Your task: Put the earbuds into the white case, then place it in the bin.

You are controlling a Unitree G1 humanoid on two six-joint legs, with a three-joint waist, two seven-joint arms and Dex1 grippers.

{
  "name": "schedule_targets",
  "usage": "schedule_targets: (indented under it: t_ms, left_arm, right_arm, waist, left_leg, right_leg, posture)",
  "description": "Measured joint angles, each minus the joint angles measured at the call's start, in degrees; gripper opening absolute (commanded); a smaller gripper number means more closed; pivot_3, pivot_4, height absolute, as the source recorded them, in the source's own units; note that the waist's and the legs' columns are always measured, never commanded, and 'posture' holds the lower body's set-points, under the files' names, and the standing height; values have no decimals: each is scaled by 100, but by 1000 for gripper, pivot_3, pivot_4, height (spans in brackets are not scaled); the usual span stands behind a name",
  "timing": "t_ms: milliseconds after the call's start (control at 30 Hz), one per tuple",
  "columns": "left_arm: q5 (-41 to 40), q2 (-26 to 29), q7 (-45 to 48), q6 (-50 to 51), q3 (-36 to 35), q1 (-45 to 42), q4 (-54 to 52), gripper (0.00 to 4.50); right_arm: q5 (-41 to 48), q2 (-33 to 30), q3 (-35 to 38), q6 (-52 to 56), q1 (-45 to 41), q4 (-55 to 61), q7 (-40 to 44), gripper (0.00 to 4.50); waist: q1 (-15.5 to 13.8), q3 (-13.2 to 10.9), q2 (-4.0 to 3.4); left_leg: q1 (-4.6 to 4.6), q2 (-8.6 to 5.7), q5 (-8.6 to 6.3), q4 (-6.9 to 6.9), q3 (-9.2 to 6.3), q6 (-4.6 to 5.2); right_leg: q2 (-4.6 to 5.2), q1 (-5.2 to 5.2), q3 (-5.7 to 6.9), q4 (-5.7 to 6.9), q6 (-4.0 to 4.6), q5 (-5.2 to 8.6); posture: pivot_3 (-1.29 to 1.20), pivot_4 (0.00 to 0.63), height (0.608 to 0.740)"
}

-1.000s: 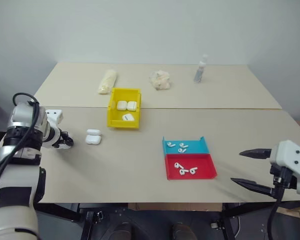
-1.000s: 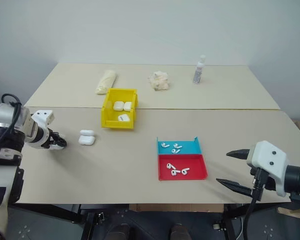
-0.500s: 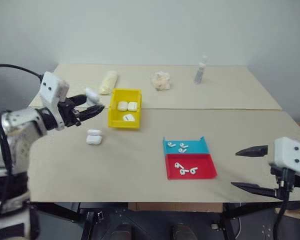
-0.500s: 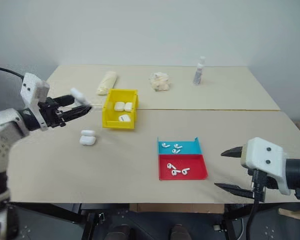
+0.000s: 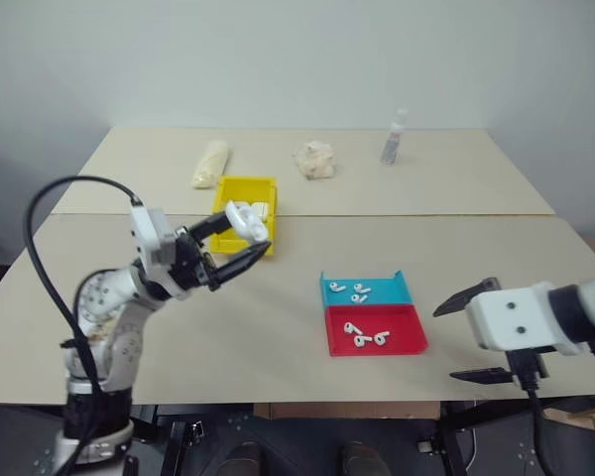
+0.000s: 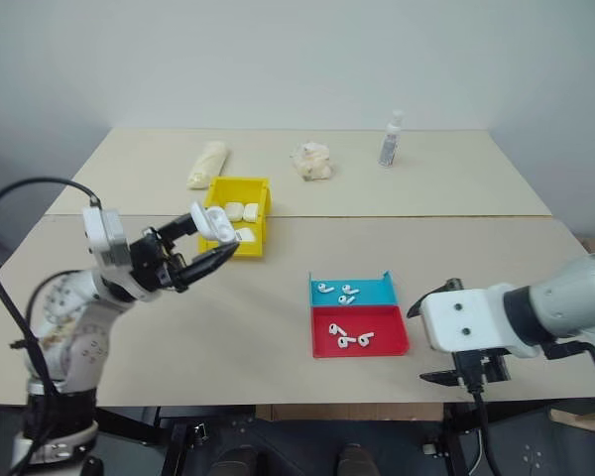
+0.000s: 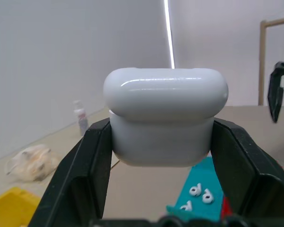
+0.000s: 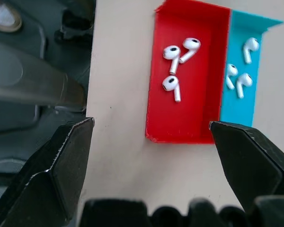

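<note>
Brightness: even, soft, diffuse indoor light on worktop [image 5: 278, 337] and wall.
Shadows: faint, short beside yellow bin [image 5: 240, 198] and trays; darker beneath worktop edge.
Glare: bright streak along top of white case [image 7: 165, 120]; thin bright vertical strip on wall behind it.
Blur: soft on moving left tool [image 5: 240, 248]; background hazy in left wrist view.
Focus: earbuds [image 8: 177, 66] crisp in right wrist view.
</note>
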State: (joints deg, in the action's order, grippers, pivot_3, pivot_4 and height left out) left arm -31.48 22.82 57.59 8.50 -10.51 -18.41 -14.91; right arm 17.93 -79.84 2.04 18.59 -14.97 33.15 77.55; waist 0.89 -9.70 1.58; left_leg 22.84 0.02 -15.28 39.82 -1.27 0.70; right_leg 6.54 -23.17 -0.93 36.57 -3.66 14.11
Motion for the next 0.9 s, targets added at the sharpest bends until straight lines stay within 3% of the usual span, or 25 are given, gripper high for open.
schedule_targets:
  t_ms: [167, 300, 367, 533, 667, 900]
  left_arm:
    - [80, -275, 72, -509, 394, 349, 8, 2776]
    - [223, -324, 257, -896, 700, 626, 121, 2776]
    - [239, -317, 322, -1085, 757, 669, 214, 2776]
    - [295, -298, 274, -1269, 819, 672, 283, 2776]
    - [406, -278, 291, -1402, 901, 678, 396, 2776]
    - [448, -280, 145, -1417, 1000, 673, 411, 2776]
  right_arm:
    - [-882, 704, -1452, -331, -1482, -564, 503, 4500]
    - [-1597, 1199, -2187, -534, -2002, -977, 704, 3663]
    - [-1881, 1421, -2423, -589, -2080, -1070, 738, 3663]
    - [-2457, 1879, -2785, -590, -2250, -1254, 721, 3663]
    - [-2709, 2142, -2946, -616, -2284, -1384, 738, 2761]
    - [-3079, 2545, -3105, -771, -2471, -1693, 747, 2761]
  waist:
    - [-7, 0, 0]
    - [-11, 0, -1]
    - [-26, 0, -2]
    - [-21, 1, -3]
    - [-19, 1, -3]
    - [-18, 1, -3]
  left_leg:
    - [-2, -1, 0, 1, -2, -1]
    - [1, -2, 0, 0, -2, -1]
    - [2, -2, 1, 1, -3, -1]
    - [-1, -2, 1, 1, -4, -1]
    - [0, -3, 1, 1, -4, -1]
    - [0, -2, 1, 1, -6, -2]
  right_leg:
    - [0, 2, 0, -1, 0, 0]
    - [0, -3, 1, 4, 0, 0]
    - [0, -4, 2, 7, 0, 0]
    - [0, -4, 1, 7, 0, 0]
    - [-1, -4, 1, 10, 0, 0]
    - [-1, -4, 2, 10, 0, 0]
  posture:
    - [0, 150, 740]
    - [0, 150, 740]
    - [0, 150, 740]
    - [0, 150, 740]
    - [0, 150, 740]
    - [0, 150, 740]
